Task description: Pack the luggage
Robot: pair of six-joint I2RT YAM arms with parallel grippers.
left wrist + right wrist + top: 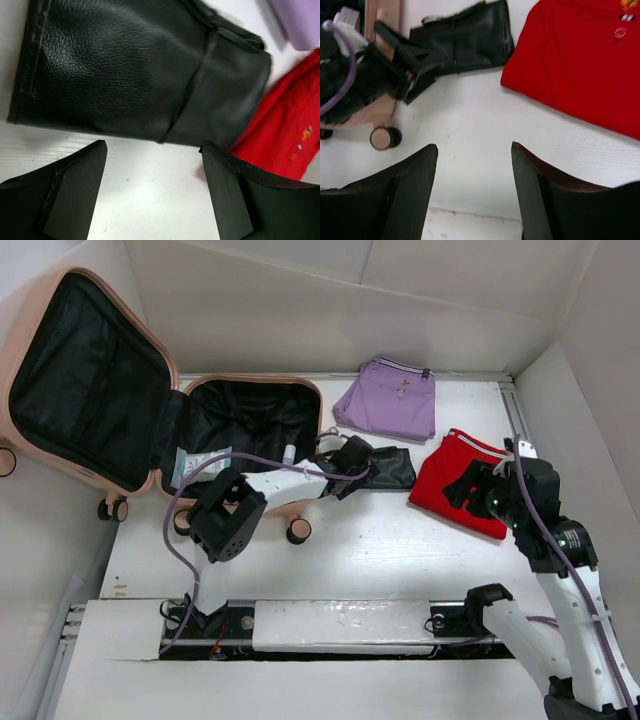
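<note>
The peach-pink suitcase [150, 485] lies open at the back left, its lid propped up and its black lining showing; a clear packet [198, 466] lies inside. A flat black leather pouch [392, 468] lies right of it, also in the left wrist view [135, 70] and right wrist view [465, 42]. My left gripper [350, 465] is open and empty just short of the pouch's near edge. A folded red garment [455, 480] lies right of the pouch. My right gripper [478, 488] is open and empty, hovering over the red garment [580, 55].
A folded lilac garment [390, 400] lies at the back centre. White walls close the table's back and right. A suitcase wheel [298, 531] stands on the table near the left arm. The left arm's purple cable [180, 530] loops over the suitcase's front.
</note>
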